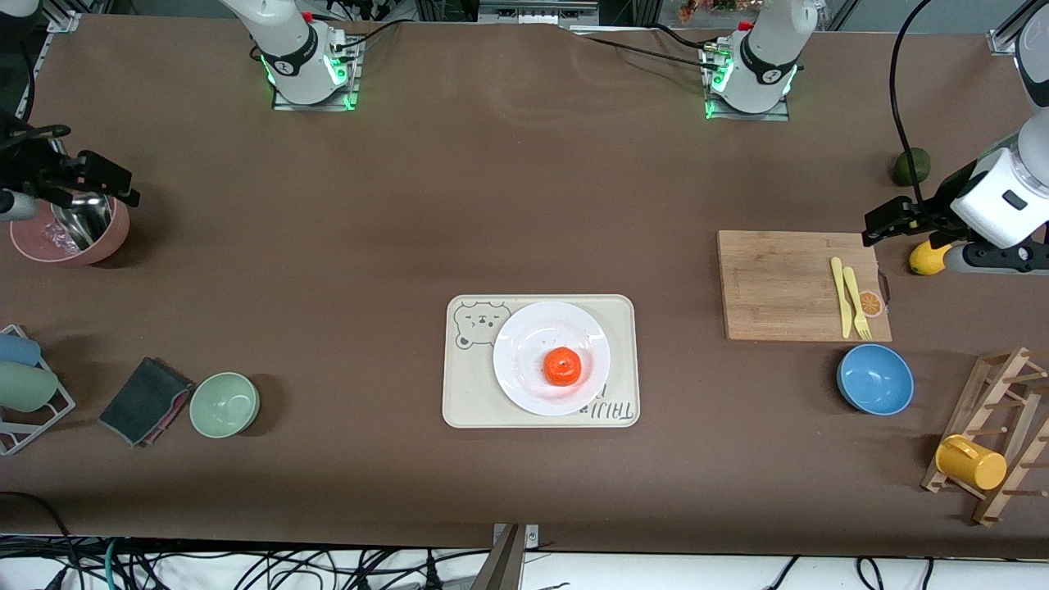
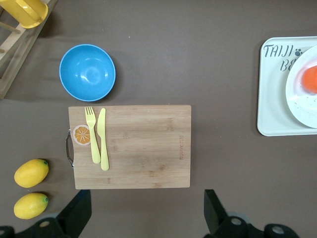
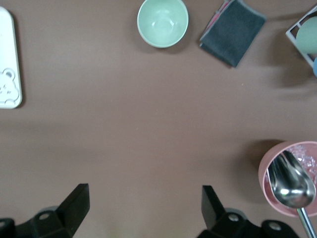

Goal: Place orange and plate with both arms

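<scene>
The cream bear-print tray (image 1: 467, 385) is the landmark, lying mid-table. On it sits the one white plate (image 1: 524, 377), covering most of the tray's half toward the left arm's end, and the one orange (image 1: 562, 365) rests on the plate, just off its centre.

Toward the left arm's end from the tray lies one wooden cutting board (image 1: 778, 283), a little farther from the front camera than the tray; it carries one yellow knife (image 1: 837, 287), one yellow fork (image 1: 855, 299) and a small orange-slice picture (image 1: 870, 304). One blue bowl (image 1: 874, 378) sits just nearer the camera than the board. Two lemons (image 2: 30, 172) lie off the board's handle end. One yellow cup (image 1: 970, 461) hangs on a wooden rack (image 1: 1004, 426).

Toward the right arm's end from the tray are one green bowl (image 1: 224, 403), one dark folded cloth (image 1: 143, 400) beside it, and one pink bowl (image 1: 74, 238) holding a metal ladle (image 3: 292, 181).

The left gripper (image 2: 148, 210) hangs over bare table beside the board, fingers spread wide and empty. The right gripper (image 3: 146, 206) hangs beside the pink bowl, likewise wide apart and empty.
</scene>
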`<act>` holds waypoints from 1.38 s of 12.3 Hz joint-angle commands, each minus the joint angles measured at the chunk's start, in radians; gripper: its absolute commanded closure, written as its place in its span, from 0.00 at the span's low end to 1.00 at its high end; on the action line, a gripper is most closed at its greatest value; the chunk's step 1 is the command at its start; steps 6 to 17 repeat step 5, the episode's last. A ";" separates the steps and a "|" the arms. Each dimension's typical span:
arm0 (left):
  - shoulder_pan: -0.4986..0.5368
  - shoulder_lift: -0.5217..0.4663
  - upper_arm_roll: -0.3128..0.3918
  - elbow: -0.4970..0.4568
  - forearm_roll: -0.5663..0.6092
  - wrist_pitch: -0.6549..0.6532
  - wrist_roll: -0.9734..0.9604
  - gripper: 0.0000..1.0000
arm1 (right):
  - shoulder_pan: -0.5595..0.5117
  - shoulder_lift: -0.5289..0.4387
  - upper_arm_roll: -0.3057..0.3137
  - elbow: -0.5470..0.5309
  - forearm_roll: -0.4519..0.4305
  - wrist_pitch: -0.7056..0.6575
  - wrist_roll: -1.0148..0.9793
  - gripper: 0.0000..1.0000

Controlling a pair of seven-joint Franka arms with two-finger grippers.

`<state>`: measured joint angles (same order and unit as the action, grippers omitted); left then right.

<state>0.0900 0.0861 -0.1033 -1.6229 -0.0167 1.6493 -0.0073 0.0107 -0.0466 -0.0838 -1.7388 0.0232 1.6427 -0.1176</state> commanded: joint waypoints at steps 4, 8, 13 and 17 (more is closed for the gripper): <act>0.000 -0.005 0.001 0.002 -0.009 0.000 0.010 0.00 | 0.022 0.004 0.004 0.021 0.007 -0.026 0.021 0.00; 0.000 -0.005 0.001 0.002 -0.011 0.000 0.010 0.00 | 0.022 0.004 0.004 0.019 0.007 -0.027 0.023 0.00; 0.000 -0.005 0.001 0.002 -0.011 0.000 0.010 0.00 | 0.022 0.004 0.004 0.019 0.007 -0.027 0.023 0.00; 0.000 -0.005 0.001 0.002 -0.011 0.000 0.010 0.00 | 0.022 0.004 0.004 0.019 0.007 -0.027 0.023 0.00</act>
